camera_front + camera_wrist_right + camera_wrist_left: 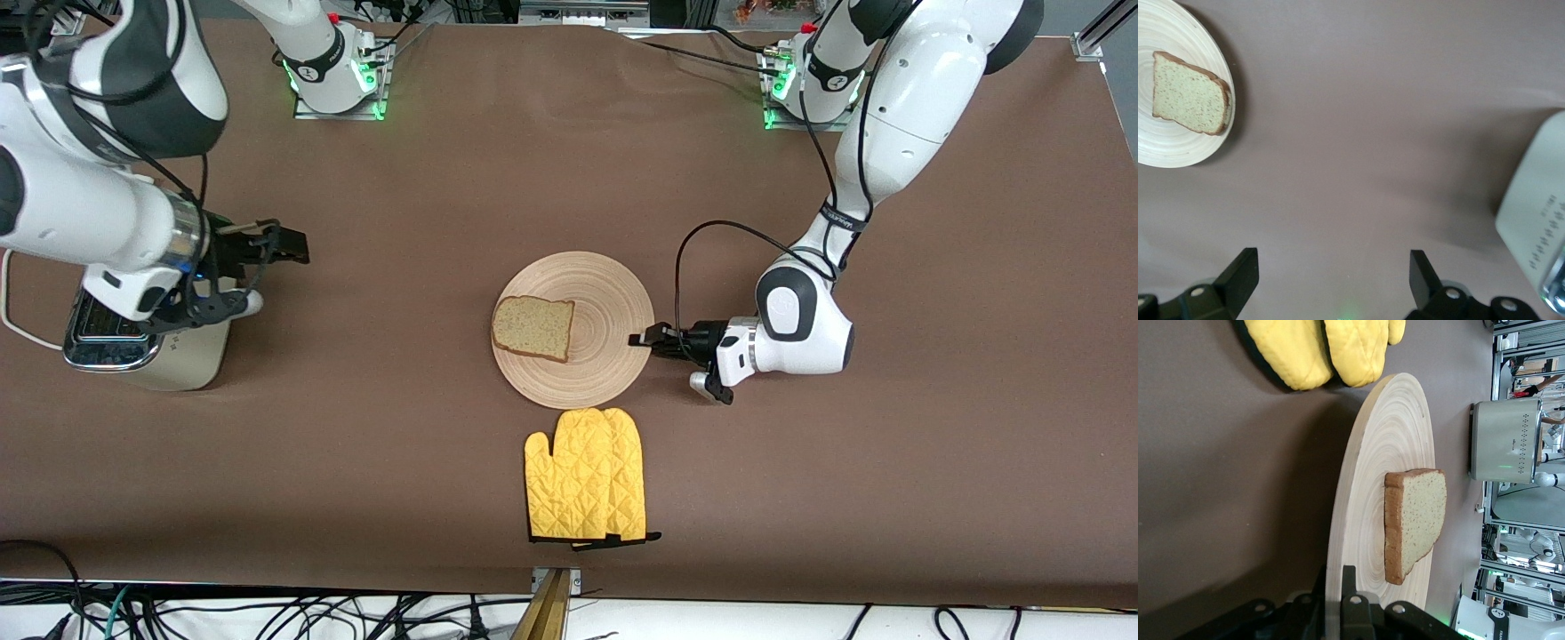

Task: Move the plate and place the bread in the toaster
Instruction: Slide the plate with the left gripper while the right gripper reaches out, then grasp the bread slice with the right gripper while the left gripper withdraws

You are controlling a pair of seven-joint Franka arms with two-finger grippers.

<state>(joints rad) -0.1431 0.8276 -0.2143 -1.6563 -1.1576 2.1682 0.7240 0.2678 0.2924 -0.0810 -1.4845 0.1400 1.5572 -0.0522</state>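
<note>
While the left tool [642, 339] pinches the plate [613, 293] rim mid-desk, bread [533, 327] lying on plate, mitt [585, 475] just nearer the camera, right tool [283, 242] spread wide above the toaster [142, 342] at the right arm's end

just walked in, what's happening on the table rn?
The left gripper is shut on the rim of the plate at mid-table, with the bread lying on it. The right gripper hangs open above the table beside the toaster, which stands at the right arm's end; that arm is moving. A yellow oven mitt lies nearer the front camera than the plate. The bread is not yet in the toaster.
</note>
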